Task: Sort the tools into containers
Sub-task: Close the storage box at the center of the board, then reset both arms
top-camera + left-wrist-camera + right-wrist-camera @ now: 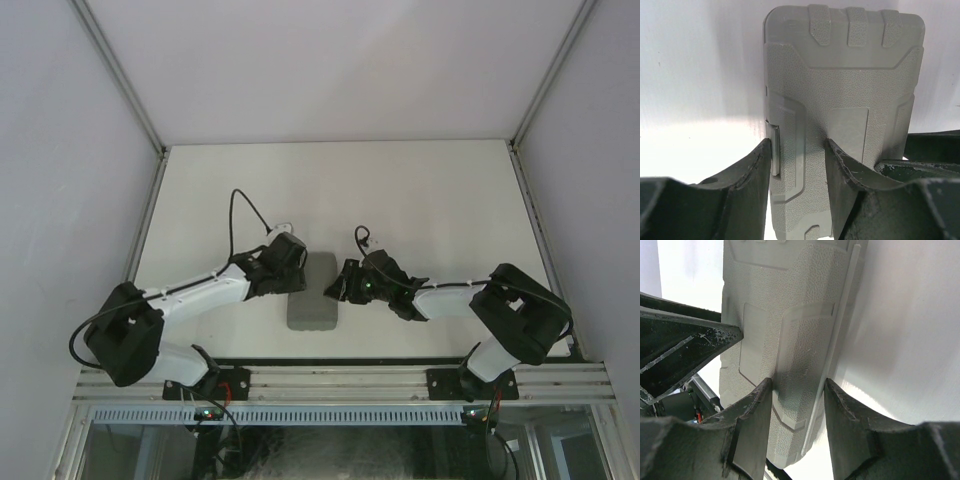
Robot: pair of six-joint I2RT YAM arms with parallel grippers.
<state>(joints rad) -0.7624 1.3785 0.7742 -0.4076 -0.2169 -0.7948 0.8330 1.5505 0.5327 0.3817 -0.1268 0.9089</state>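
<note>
- Your left gripper [797, 145] held its jaws half-closed on the grey case [313, 290]. One jaw pressed the left edge and the other pressed the textured top.
- Your right gripper [797, 385] gripped the opposite long side, with its jaws pinching the raised rim there.
- The case lay flat and closed on the white worktop [400, 190], between the two grippers and near the front edge.

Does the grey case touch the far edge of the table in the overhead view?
No, the grey case lies close to the near edge of the table, between the left tool and the right tool.
</note>
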